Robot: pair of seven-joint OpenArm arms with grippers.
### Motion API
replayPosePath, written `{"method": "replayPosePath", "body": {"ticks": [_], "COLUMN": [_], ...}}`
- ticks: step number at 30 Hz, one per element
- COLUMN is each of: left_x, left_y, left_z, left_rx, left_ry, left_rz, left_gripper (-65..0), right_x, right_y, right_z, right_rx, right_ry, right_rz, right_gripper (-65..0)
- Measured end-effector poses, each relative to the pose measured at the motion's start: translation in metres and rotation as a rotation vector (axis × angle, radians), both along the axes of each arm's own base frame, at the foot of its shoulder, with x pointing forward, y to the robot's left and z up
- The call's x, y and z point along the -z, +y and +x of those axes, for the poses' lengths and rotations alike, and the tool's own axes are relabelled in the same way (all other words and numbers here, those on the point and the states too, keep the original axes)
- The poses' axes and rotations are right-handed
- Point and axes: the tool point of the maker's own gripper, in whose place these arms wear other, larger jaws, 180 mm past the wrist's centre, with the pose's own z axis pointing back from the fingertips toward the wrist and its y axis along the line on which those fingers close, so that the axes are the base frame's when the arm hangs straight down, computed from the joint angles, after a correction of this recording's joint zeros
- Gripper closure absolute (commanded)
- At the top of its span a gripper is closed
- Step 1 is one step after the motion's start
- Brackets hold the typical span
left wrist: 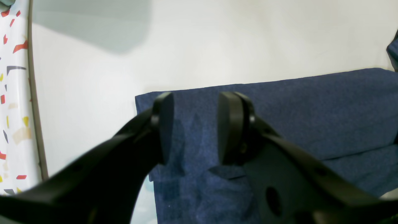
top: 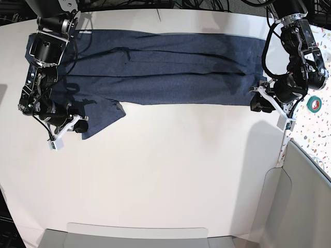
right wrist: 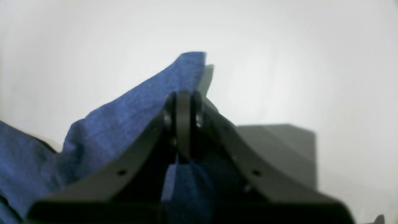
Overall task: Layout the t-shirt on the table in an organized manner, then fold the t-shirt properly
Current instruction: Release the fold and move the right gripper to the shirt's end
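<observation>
Speckled terrazzo strip (left wrist: 14, 93) and green tape roll (top: 313, 103) alongside.

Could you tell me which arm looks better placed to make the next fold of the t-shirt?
Probably the right: the right gripper is shut on the t-shirt, while the left gripper is open over the other end, gripping nothing.

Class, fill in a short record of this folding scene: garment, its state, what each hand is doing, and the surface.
garment: t-shirt, dark navy
state: folded into a long band across the far side of the table, one sleeve sticking out towards the front
right hand: shut on the sleeve fabric
left hand: open, jaws apart over the band's end corner
other: roll of green tape at the table's edge
</observation>
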Motion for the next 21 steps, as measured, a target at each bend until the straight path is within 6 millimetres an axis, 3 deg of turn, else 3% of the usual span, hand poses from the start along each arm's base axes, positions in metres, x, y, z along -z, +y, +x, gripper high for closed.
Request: {"method": "replayPosePath", "body": {"ticks": [3,6,10,12,16,21], "left_x": [0.001,0.000,0.001,0.001,0.000,0.001], "left_y": [0.000,0.000,0.000,0.000,0.000,0.001], "left_z": [0.000,0.001,0.000,0.000,0.001,0.000], "left_rx": [-0.001,-0.002,-0.002,-0.003,-0.003,-0.004], "left_ry": [0.002,-0.003,0.002,0.002,-0.005,0.001], "left_rz": [-0.001,-0.003,-0.005,-0.005,-0.005,0.000], "left_gripper": [-23.1,-23.1,-23.1,-23.1,-23.1,-23.1], "right_x": [-0.011,-0.044,-0.102,-0.112,-0.089,-0.070], "right_y": [-0.003,0.000,0.043,0.066,0.080,0.086], "right_z": [-0.013,-0.031,-0.042,-0.060,-0.103,-0.129], "right_rx": [-0.046,-0.093,-0.220,-0.279,-0.366,-0.455], "right_ry": [-0.015,-0.120,-0.325,-0.370,-0.287,-0.226], "right_rz": [-0.117,-0.243,-0.308,-0.318,-0.347,-0.359], "right_gripper": [0.0,0.0,0.0,0.0,0.0,0.0]}}
